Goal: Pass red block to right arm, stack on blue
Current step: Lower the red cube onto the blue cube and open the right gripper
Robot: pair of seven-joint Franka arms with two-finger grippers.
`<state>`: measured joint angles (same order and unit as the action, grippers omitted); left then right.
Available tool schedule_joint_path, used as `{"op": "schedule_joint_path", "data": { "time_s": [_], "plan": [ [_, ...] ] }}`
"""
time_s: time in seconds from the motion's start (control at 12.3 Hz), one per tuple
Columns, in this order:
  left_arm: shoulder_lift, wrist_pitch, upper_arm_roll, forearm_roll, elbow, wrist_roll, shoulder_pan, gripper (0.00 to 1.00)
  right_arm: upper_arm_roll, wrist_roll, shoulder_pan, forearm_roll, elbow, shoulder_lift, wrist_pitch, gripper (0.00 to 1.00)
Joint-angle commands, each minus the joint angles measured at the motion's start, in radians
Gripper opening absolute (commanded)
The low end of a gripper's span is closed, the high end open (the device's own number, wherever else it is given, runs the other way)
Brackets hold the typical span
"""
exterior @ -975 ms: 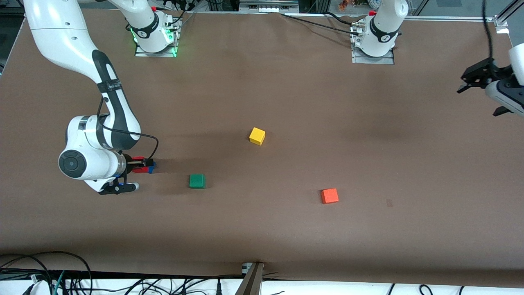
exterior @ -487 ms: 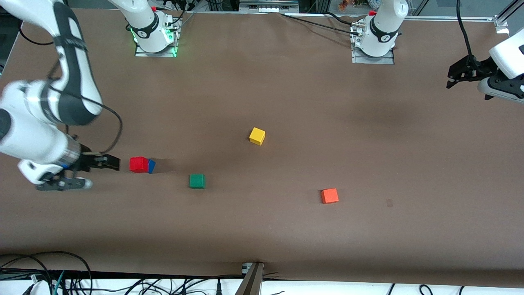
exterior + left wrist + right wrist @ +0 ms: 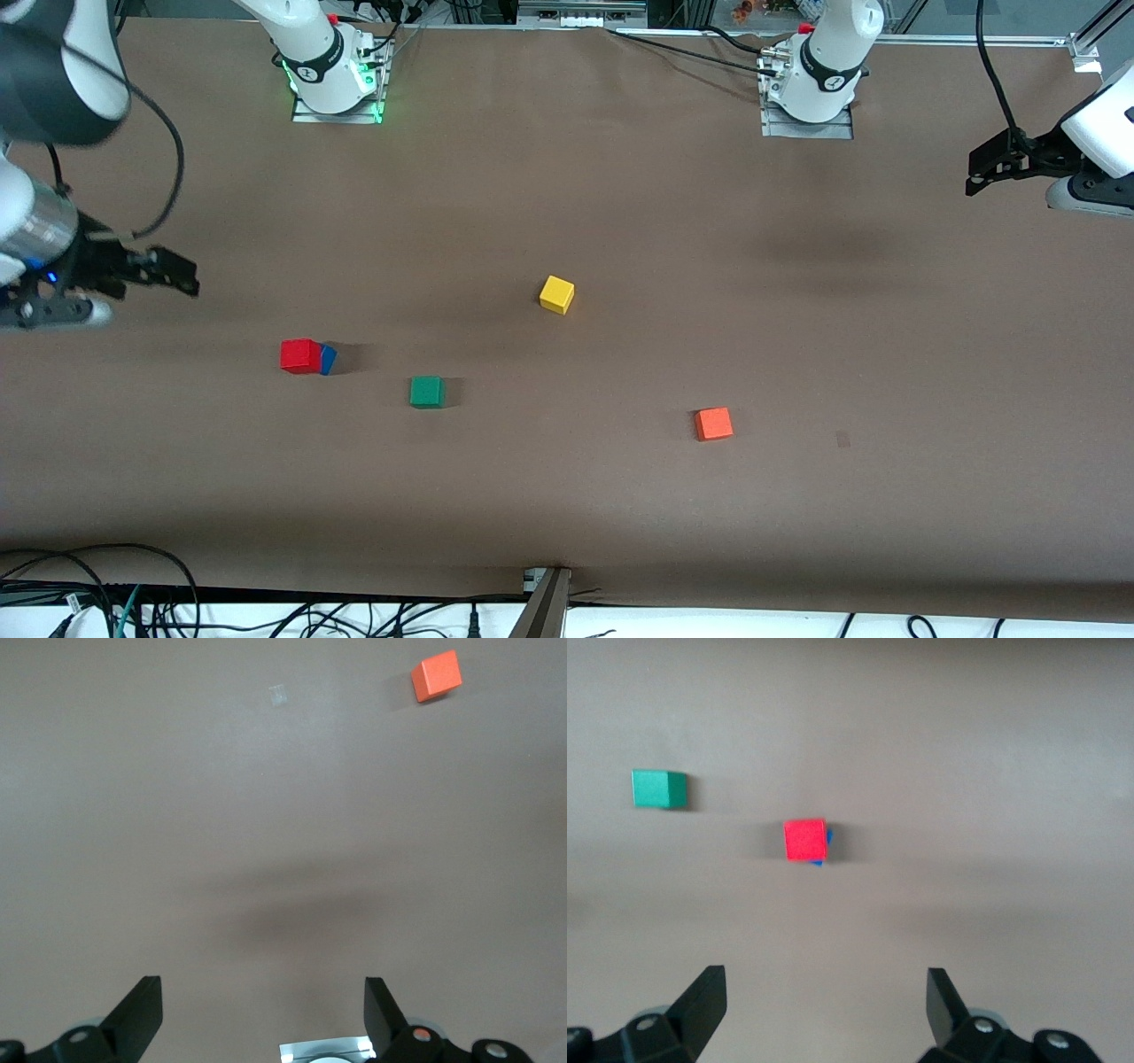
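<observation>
The red block (image 3: 299, 355) sits on top of the blue block (image 3: 328, 359), slightly offset, on the brown table toward the right arm's end. Both show in the right wrist view, the red block (image 3: 805, 840) covering most of the blue block (image 3: 819, 859). My right gripper (image 3: 182, 279) is open and empty, raised over the table at the right arm's end, away from the stack. My left gripper (image 3: 979, 173) is open and empty, raised over the left arm's end of the table.
A green cube (image 3: 426, 392) lies beside the stack, also in the right wrist view (image 3: 659, 788). A yellow cube (image 3: 556, 294) lies mid-table. An orange cube (image 3: 713, 424) lies nearer the front camera, also in the left wrist view (image 3: 437, 675). Cables run along the front edge.
My right gripper let go of the red block on the blue block, then rose and pulled away toward the right arm's end. My left gripper shifted slightly and sank.
</observation>
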<state>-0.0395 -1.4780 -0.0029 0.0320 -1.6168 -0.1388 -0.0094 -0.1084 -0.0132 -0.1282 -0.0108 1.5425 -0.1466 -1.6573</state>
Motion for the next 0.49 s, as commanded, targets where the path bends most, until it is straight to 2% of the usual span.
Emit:
{"op": "schedule_joint_path", "data": {
  "time_s": [0.0,0.08,0.32,0.41],
  "plan": [
    [0.001,-0.027,-0.003,-0.017,-0.015,0.018,0.000,1.00,0.112,0.050,0.143,-0.020,0.063,0.091,0.057,1.00],
    [0.001,-0.028,-0.008,-0.017,-0.014,0.018,-0.001,1.00,0.133,0.042,0.183,-0.018,0.095,0.122,0.057,1.00],
    [0.004,-0.033,-0.009,-0.029,-0.006,0.016,-0.004,1.00,0.106,0.036,0.223,-0.009,0.104,0.160,0.027,1.00],
    [0.012,-0.034,-0.022,-0.020,0.018,0.018,-0.009,1.00,0.099,0.035,0.220,0.002,0.105,0.174,0.081,1.00]
  ]
}}
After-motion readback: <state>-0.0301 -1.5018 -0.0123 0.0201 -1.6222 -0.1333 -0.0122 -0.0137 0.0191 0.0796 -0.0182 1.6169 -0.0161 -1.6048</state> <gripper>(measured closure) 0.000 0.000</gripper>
